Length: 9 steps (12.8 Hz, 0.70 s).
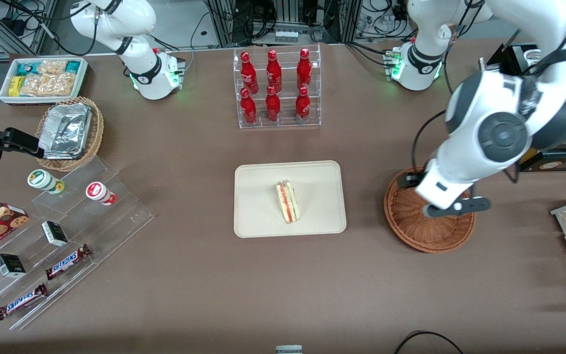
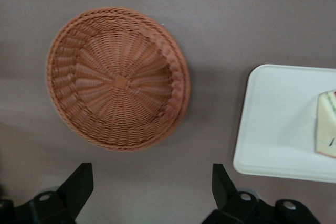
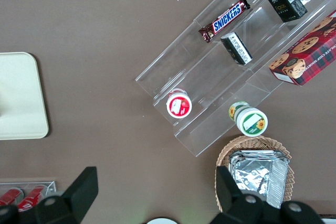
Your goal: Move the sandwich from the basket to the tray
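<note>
On the cream tray [image 1: 263, 196] near the middle of the brown table [image 1: 189, 285], the sandwich [image 1: 288, 201] lies alone, its red, orange and green filling edge showing, with bare tray all round it. Beside the tray, toward the working arm's end of the table and well apart from it, sits the reddish-brown wicker basket [image 1: 428, 231], with nothing inside it in the left wrist view [image 2: 118, 80]. The left gripper [image 2: 152, 182] hangs above that basket, its two dark fingers [image 2: 79, 184] spread wide with nothing between them; in the front view the arm's wrist hides much of the basket's rim farther from the camera. An edge of the tray [image 2: 278, 124] and a corner of the sandwich [image 2: 326, 124] also show from the wrist. Farther from the front camera than the tray stands a clear rack of six red bottles [image 1: 277, 88].
</note>
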### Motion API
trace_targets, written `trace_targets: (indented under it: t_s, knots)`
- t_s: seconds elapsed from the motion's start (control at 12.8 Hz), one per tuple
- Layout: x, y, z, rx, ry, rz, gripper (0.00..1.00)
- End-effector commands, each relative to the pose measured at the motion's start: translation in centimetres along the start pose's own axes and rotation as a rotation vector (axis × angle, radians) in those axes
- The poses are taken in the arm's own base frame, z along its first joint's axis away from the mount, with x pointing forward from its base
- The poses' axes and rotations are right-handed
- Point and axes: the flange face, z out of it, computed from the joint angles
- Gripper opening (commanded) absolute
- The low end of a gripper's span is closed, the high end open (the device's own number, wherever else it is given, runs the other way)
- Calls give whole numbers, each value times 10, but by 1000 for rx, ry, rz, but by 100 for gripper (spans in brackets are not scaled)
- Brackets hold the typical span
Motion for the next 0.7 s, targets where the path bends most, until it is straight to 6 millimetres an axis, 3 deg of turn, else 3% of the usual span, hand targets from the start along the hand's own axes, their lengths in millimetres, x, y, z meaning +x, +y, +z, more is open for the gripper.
trace_targets:
  t_s: [0.0,0.31,0.55,0.62]
  knots:
    - [-18,-48,-11,-4,5,61,100]
    - [-36,-85,-38,5,-8,140,100]
    - [-50,-100,-61,2,9,193,100]
    - [-52,-116,-65,-1,6,176,100]
